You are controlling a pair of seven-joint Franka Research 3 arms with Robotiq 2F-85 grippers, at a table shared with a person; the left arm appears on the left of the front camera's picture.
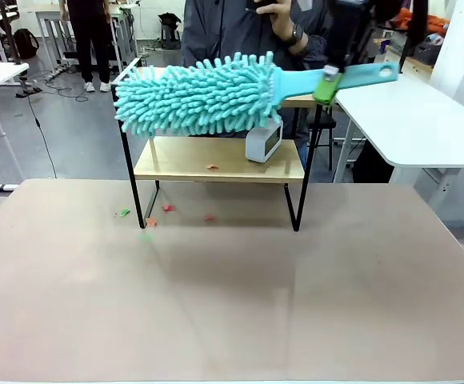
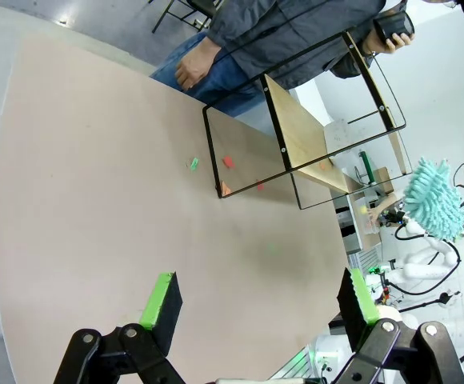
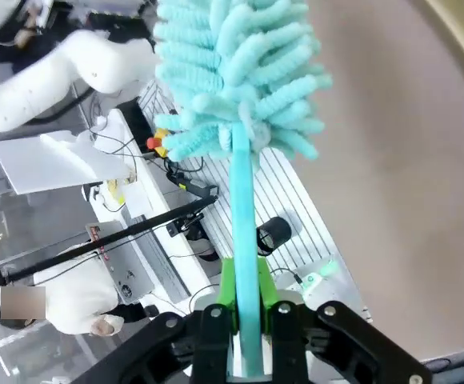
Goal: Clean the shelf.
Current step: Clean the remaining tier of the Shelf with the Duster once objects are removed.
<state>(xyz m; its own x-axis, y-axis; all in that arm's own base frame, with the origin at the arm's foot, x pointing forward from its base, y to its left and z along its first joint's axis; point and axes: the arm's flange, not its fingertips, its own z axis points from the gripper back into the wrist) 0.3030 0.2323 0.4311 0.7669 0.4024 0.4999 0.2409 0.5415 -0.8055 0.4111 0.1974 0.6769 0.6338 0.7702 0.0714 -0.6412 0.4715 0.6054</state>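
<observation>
Clamping the duster handle (image 1: 364, 74), right gripper (image 3: 246, 292) holds it across the shelf (image 1: 216, 162) top; left gripper (image 2: 260, 300) gapes.

A small white box-like device (image 1: 264, 141) sits at centre frame, red and green scraps (image 1: 168, 208) dot the tan table (image 1: 232, 304) below it, a white table (image 1: 412, 120) stands at right, and a person in a dark jacket (image 1: 232, 28) occupies the top centre

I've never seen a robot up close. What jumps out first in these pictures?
A big fluffy turquoise duster, clamped by its handle in the robot's right hand, stretches across the top of the small wooden shelf at the table's far side. Next come a little white gadget on the lower board and coloured scraps on the table around the legs.
</observation>
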